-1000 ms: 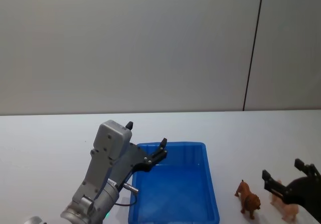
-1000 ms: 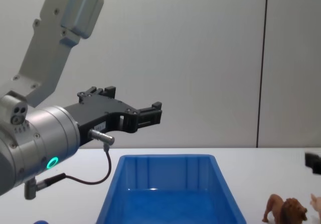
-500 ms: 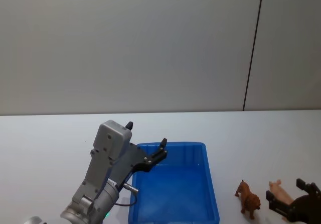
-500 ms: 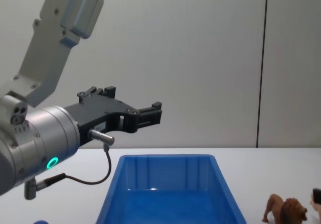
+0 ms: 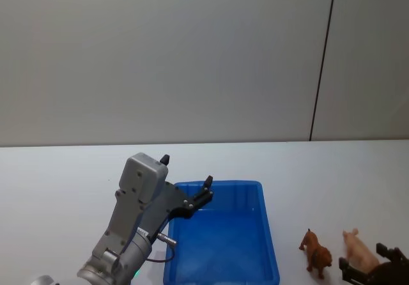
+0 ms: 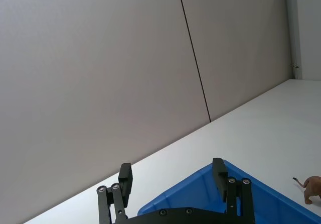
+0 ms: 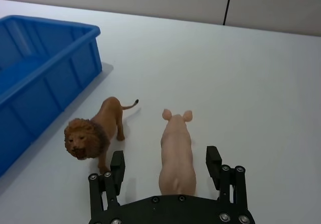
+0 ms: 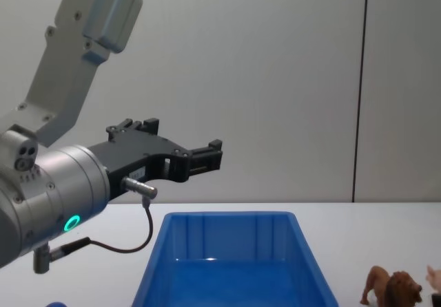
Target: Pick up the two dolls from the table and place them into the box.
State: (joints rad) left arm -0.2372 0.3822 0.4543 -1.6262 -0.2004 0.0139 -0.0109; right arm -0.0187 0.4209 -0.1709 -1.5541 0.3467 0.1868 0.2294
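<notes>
**Right gripper spread around the pink animal; left gripper open above the box**

The right gripper is low over the table at the robot's near right, its jaws wide apart and clasping nothing. The hindquarters of the pink four-legged animal lie between its two fingers, with a gap showing on each side. The animal stands upright on the tabletop, head pointing away from the robot.

Just beside it, on the side towards the box, stands the brown lion. It is upright, faces back towards the robot, and is close to the finger on that side. The lion is between the pink animal and the bin's right wall, apart from both. Both dolls are on the table, outside the box.

The left gripper hangs in the air above the box's left rim, fingers also spread and empty. Behind the table rises a plain grey wall with one dark vertical seam.
</notes>
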